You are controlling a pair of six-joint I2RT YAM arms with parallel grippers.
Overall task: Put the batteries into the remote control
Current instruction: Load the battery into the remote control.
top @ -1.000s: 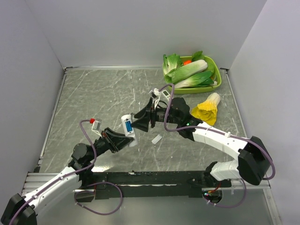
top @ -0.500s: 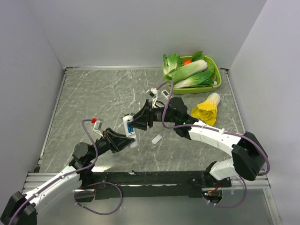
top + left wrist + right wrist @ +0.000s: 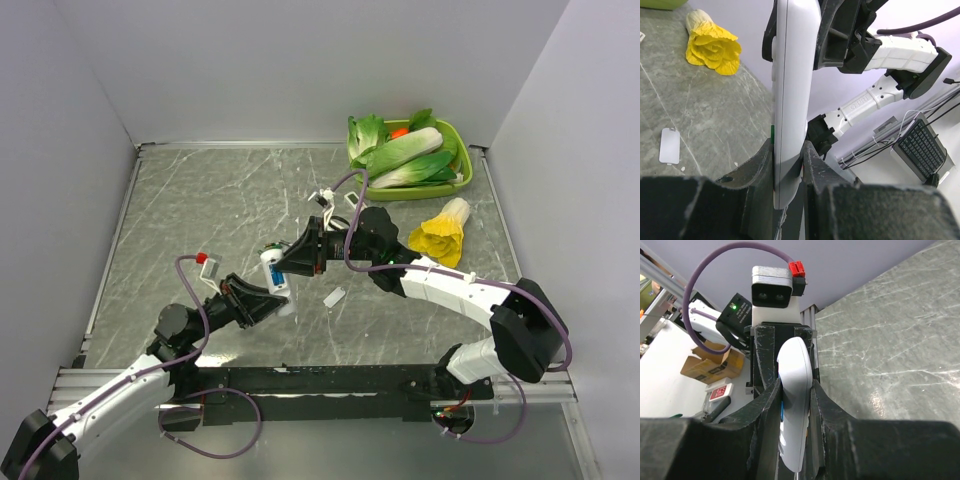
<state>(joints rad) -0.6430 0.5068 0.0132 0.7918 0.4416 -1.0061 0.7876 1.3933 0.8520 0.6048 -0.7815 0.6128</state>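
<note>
The slim white remote control [image 3: 272,270] is held above the table between both grippers. A blue battery [image 3: 272,271] shows in its open back compartment. My left gripper [image 3: 266,298] is shut on the remote's near end; in the left wrist view the remote [image 3: 790,90] stands edge-on between the fingers of that gripper [image 3: 788,145]. My right gripper [image 3: 292,262] is shut on the remote's other end; in the right wrist view the remote [image 3: 795,410] sits between its fingers [image 3: 795,385], a blue strip on its left side. A second battery cannot be made out.
A small white cover plate [image 3: 334,297] lies on the table just right of the grippers and shows in the left wrist view too [image 3: 669,145]. A green tray [image 3: 462,178] of vegetables stands at the back right, with a yellow-topped cabbage [image 3: 440,232] in front of it.
My right gripper has shifted a little left and turned at the wrist, closing in along the remote. The remote has dropped slightly. The left arm has barely moved.
</note>
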